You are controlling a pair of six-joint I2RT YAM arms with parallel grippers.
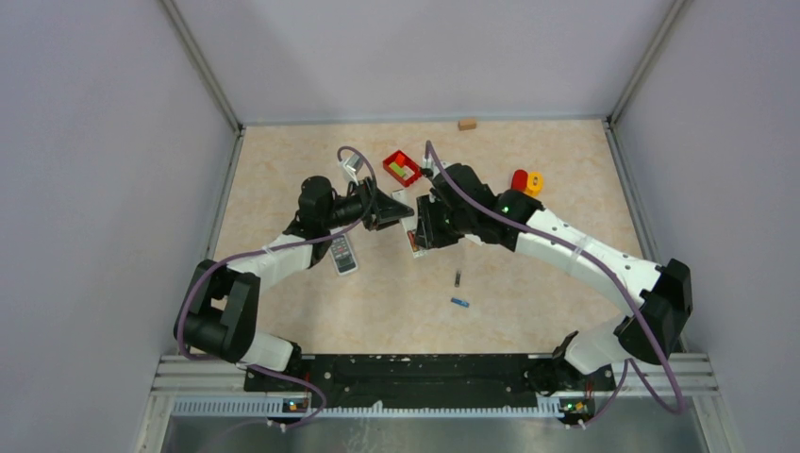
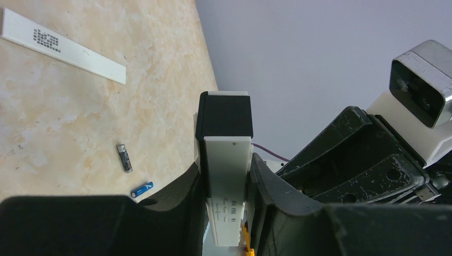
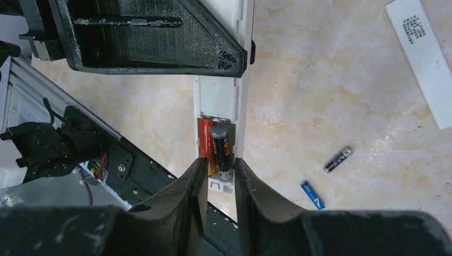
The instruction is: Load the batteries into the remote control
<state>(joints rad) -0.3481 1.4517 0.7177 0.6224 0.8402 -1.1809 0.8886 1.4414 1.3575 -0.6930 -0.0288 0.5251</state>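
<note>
My left gripper (image 1: pixel 389 211) (image 2: pixel 225 161) is shut on a white remote control (image 2: pixel 226 176), holding it off the table by its sides. The remote's open battery compartment shows in the right wrist view (image 3: pixel 216 101). A red-and-black battery (image 3: pixel 205 141) and a dark battery (image 3: pixel 222 149) lie side by side in it. My right gripper (image 1: pixel 423 231) (image 3: pixel 219 162) hovers over the compartment's end with a narrow gap between its fingers, holding nothing. A second dark battery (image 1: pixel 458 277) (image 3: pixel 337 160) and a blue battery (image 1: pixel 459 303) (image 3: pixel 312 194) lie loose on the table.
A second remote (image 1: pixel 344 253) lies flat on the table left of centre, its buttons showing in the top view (image 2: pixel 64 45) (image 3: pixel 421 58). A red box (image 1: pixel 402 168), red and yellow pieces (image 1: pixel 526 181) and a wooden block (image 1: pixel 466 124) sit at the back.
</note>
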